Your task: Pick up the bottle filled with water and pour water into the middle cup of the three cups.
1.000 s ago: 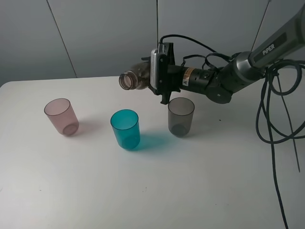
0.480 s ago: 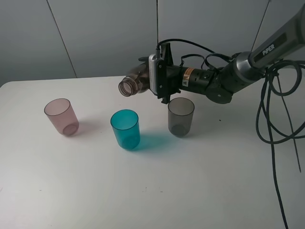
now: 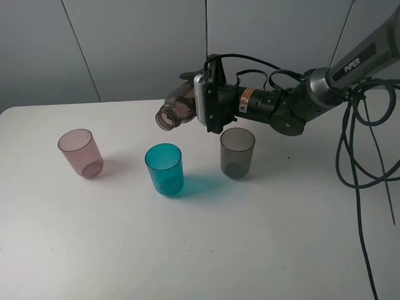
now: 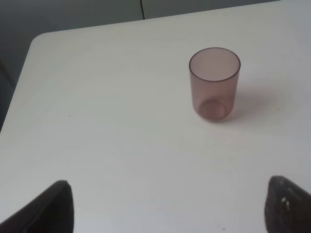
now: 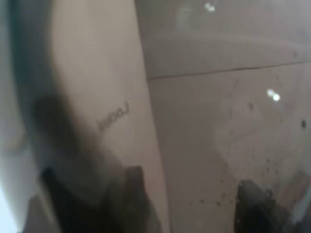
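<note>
My right gripper [image 3: 199, 103] is shut on the smoky-brown bottle [image 3: 177, 108] and holds it tipped nearly on its side. The open neck points left and a little down, above and slightly behind the teal-blue middle cup [image 3: 165, 169]. No water stream shows. The pale pink cup [image 3: 80, 152] stands to the left and the smoky grey cup [image 3: 237, 152] to the right, below my wrist. The bottle's wall [image 5: 204, 121] fills the right wrist view. The left wrist view shows the pink cup [image 4: 214, 83] ahead of my left gripper's [image 4: 167, 206] fingertips [image 4: 56, 208], which stand wide apart and empty.
The white table [image 3: 206, 250] carries only the three cups. Black cables [image 3: 359, 156] hang on the right beside the right arm. The table's far edge [image 3: 94, 104] meets a grey wall.
The bottle's neck has dipped lower and swung slightly down-left as my right wrist rolled. The cups have not moved.
</note>
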You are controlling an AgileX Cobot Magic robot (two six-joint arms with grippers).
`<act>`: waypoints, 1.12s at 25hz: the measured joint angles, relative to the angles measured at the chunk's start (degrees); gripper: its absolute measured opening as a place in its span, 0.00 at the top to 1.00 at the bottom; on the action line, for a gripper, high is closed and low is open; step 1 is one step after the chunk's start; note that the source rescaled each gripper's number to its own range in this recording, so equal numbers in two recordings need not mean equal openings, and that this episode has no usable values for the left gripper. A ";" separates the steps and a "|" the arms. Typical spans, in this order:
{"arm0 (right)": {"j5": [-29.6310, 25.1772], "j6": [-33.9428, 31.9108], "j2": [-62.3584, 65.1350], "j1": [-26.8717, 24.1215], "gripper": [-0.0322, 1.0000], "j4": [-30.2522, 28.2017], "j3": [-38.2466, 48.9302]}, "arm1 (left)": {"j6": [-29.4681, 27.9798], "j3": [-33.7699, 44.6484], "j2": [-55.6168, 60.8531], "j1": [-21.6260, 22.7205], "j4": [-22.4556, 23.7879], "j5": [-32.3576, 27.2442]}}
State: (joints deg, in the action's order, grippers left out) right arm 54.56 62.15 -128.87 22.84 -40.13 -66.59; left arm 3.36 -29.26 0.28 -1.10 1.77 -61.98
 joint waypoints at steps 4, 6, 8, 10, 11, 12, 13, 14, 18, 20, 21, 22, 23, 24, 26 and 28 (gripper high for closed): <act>0.65 0.52 0.00 0.00 0.97 0.00 0.00 | 0.00 0.00 0.00 0.00 0.00 0.00; 0.78 1.41 0.00 0.00 0.97 0.00 0.00 | 0.00 0.00 0.00 0.00 0.00 0.00; 0.78 2.37 0.00 0.00 0.97 0.00 0.00 | 0.00 0.00 0.00 0.00 0.00 0.00; 0.86 3.00 0.00 0.00 0.97 -0.35 0.00 | 0.00 0.00 0.00 0.00 0.00 0.00; 0.86 3.27 0.00 0.00 0.97 -0.74 0.00 | 0.00 0.00 0.00 0.00 0.00 0.00; 0.86 3.40 0.00 0.00 0.97 -0.95 0.00 | 0.00 0.00 0.00 0.00 0.00 0.00; 0.86 3.49 0.00 0.00 0.97 -1.06 0.00 | 0.00 0.00 0.00 0.00 0.00 0.00; 0.90 3.91 0.00 0.00 0.97 -1.06 0.00 | 0.00 0.00 0.00 0.00 0.00 0.00; 1.22 5.53 0.00 0.00 0.97 -1.15 0.00 | 0.00 0.00 0.00 0.00 0.00 0.00; 1.22 5.97 0.00 0.21 0.97 -1.15 0.00 | 0.00 0.00 0.00 0.00 0.00 0.00; 1.22 6.45 0.00 0.47 0.97 -1.15 0.00 | 0.00 0.00 0.00 0.00 0.00 0.00; 1.22 7.04 0.00 0.69 0.97 -1.15 0.00 | 0.00 0.00 0.00 0.00 0.00 0.00; 1.22 7.67 0.00 0.82 0.97 -1.15 0.00 | 0.00 0.00 0.00 0.00 0.00 0.00; 1.22 7.92 0.00 0.93 0.97 -1.15 0.00 | 0.00 0.00 0.00 0.00 0.00 0.00; 1.33 8.45 0.00 1.03 0.97 -1.15 0.00 | 0.00 0.00 0.00 0.00 0.00 0.00; 1.33 8.65 0.00 1.03 0.97 -1.15 0.00 | 0.00 0.00 0.00 0.00 0.00 0.00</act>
State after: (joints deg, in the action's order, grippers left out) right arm 55.89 70.80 -128.87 23.87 -41.28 -66.59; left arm 3.36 -29.26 0.28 -1.10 1.77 -61.98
